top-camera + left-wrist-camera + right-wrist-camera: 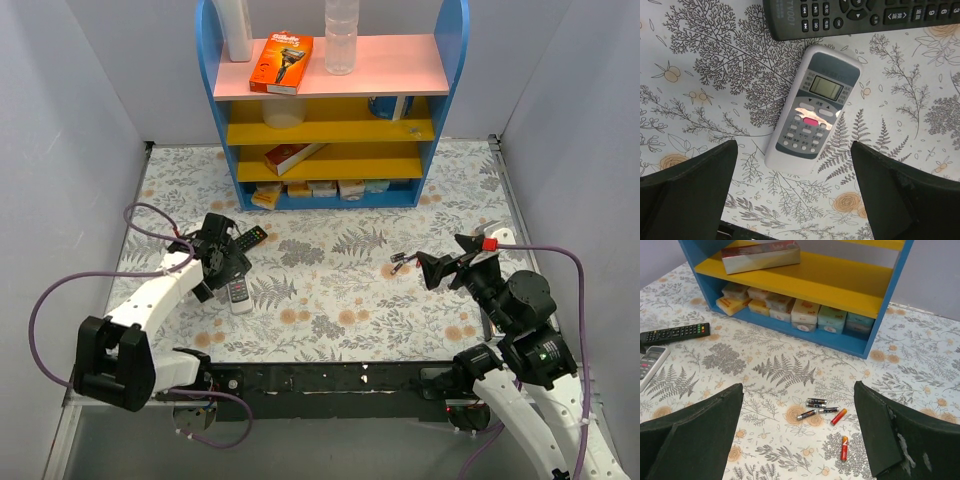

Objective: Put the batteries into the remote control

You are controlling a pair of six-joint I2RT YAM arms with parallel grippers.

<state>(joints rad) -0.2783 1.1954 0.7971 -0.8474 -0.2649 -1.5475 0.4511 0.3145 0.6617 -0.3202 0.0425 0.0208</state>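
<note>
The remote control (812, 107) is small and white-grey and lies face up on the floral cloth, its display and coloured buttons showing. In the top view the remote control (240, 295) sits just below my left gripper (226, 270). My left gripper (795, 195) hovers close to it, open and holding nothing. Several batteries (817, 407) lie loose in a cluster, with two red ones (840, 416) beside them. My right gripper (797, 440) is open above and in front of them, empty. From above, the batteries (403, 262) lie just left of my right gripper (448, 258).
A longer black remote (865, 15) lies just beyond the white one, also seen as the black remote (250, 238) from above. A blue shelf unit (330, 100) with boxes, bottles and small packets stands at the back. Grey walls close both sides.
</note>
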